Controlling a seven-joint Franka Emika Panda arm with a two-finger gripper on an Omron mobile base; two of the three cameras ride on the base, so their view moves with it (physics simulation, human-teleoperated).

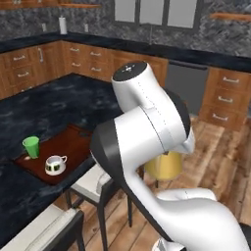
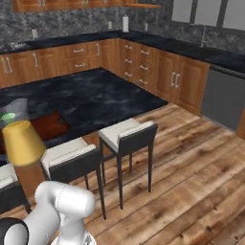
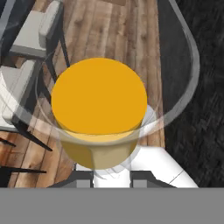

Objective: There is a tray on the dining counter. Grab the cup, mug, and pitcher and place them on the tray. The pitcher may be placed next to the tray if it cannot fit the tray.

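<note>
The pitcher (image 3: 99, 98) fills the hand view, clear glass with yellow-orange liquid, and my gripper (image 3: 111, 178) is shut on its handle. It hangs in the air beside the dining counter's (image 1: 49, 108) edge, over the floor next to the stools. The left base view shows its yellow body (image 1: 164, 166) behind my arm, and in the right base view the pitcher (image 2: 21, 141) is at the far left. The reddish-brown tray (image 1: 73, 142) lies near the counter's front edge. The green cup (image 1: 31, 146) and the white mug (image 1: 55, 165) stand on the tray. The tray (image 2: 48, 125) lies just behind the pitcher.
Stools with pale seats (image 2: 127, 134) (image 2: 72, 153) line the counter's near side, one below my arm (image 1: 93, 184). Wooden floor (image 2: 191, 162) spreads to the right. Wall cabinets (image 1: 73, 59) and a black wall counter (image 2: 158, 43) run along the back.
</note>
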